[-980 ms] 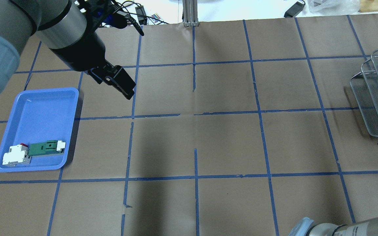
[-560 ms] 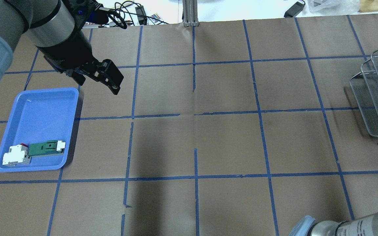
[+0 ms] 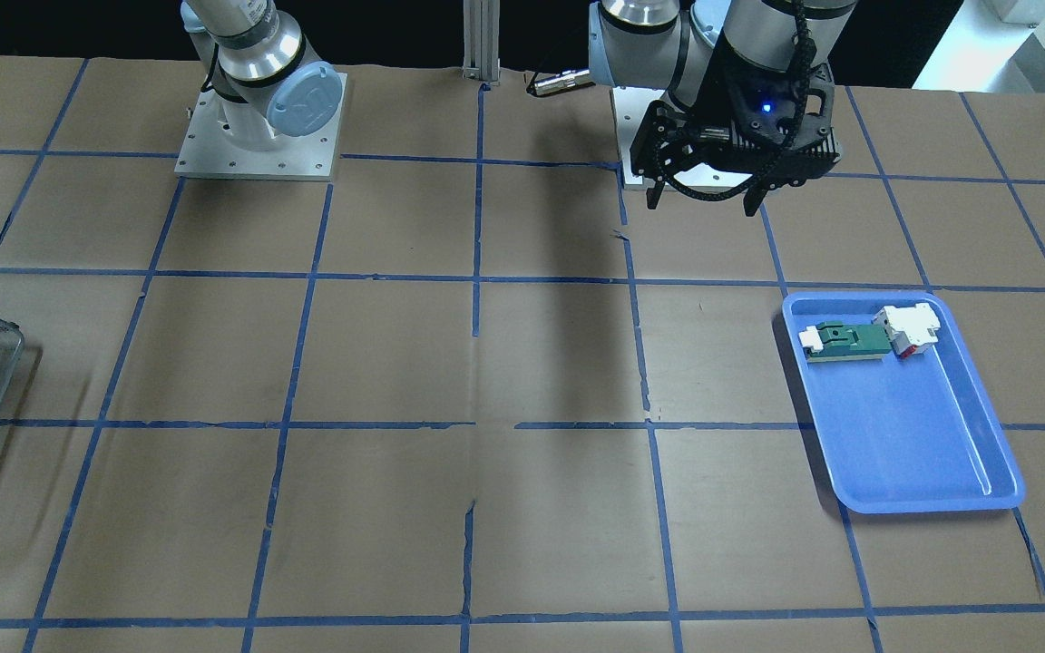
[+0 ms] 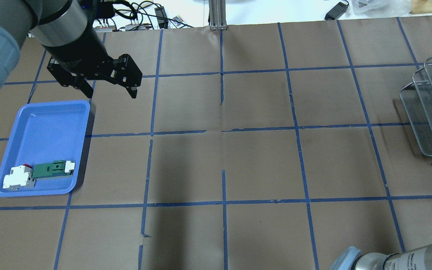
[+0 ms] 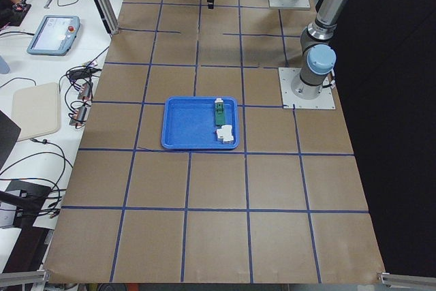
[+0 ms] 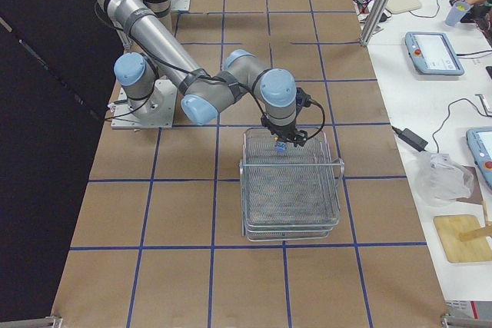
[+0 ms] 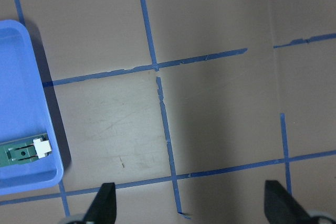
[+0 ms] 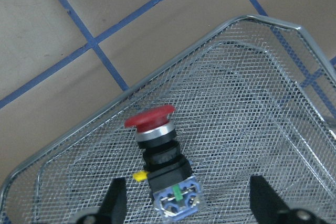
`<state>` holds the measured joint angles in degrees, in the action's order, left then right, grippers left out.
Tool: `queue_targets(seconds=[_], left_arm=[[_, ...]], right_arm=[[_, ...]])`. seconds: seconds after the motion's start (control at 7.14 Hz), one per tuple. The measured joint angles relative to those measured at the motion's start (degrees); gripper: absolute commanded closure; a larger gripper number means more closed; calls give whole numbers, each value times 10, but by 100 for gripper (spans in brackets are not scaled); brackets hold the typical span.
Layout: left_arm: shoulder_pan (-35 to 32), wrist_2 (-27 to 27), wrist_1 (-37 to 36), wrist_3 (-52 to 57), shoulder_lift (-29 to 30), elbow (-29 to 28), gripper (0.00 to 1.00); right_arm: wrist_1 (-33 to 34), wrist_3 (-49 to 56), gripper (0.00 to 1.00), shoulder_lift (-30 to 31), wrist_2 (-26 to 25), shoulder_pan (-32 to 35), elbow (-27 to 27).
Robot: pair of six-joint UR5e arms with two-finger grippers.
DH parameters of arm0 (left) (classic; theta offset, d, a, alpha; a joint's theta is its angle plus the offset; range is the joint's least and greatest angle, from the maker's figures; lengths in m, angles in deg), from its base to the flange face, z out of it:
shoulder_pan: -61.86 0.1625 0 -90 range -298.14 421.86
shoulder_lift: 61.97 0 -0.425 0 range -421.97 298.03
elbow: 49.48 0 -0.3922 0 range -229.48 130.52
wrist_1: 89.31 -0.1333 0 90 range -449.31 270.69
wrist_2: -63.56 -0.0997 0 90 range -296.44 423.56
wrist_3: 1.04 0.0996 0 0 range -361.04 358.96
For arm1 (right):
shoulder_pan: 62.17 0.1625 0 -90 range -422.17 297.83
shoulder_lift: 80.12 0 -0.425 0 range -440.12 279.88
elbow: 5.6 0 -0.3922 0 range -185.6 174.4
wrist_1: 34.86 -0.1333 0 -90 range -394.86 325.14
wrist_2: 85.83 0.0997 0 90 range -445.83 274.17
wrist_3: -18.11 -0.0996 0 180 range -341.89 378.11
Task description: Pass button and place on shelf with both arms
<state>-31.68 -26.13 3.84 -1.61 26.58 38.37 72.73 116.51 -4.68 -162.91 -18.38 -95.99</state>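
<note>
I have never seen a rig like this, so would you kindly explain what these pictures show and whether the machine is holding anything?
This is a robot with two arms mounted on a brown table taped into squares. Each arm ends in a two-finger gripper.

Four pictures come from fixed cameras: one behind the robot looking down, one facing it, and one at each end of the table. The other two come from cameras on the wrists, looking past the fingers.

The left gripper hangs open and empty beside a blue tray. The tray holds a green-and-white block and a white part.

At the far end of the table, the right gripper is open over the wire shelf. The red-capped button rests on the mesh below it, and neither finger touches it. So nothing is held at this moment.
</note>
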Motion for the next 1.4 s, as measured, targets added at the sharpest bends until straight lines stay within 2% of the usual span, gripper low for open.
queue_targets(seconds=[0.28,0.56,0.98,1.26,1.4], left_arm=[[-1,2,0,-4,-1,0,0],[-2,2,0,-4,-3,1,0],[-1,5,-1,0,-3,3,0],[-1,5,-3,2,-4,6,0],[-1,5,-3,2,-4,8,0]], right_arm=[[-11,-74,0,27,-14,20,-8],[-46,-211,0,92,-41,86,-29],[-104,-546,0,191,-97,282,-58],[-135,-782,0,196,-124,408,-38],[-148,-858,0,179,-126,435,-14]])
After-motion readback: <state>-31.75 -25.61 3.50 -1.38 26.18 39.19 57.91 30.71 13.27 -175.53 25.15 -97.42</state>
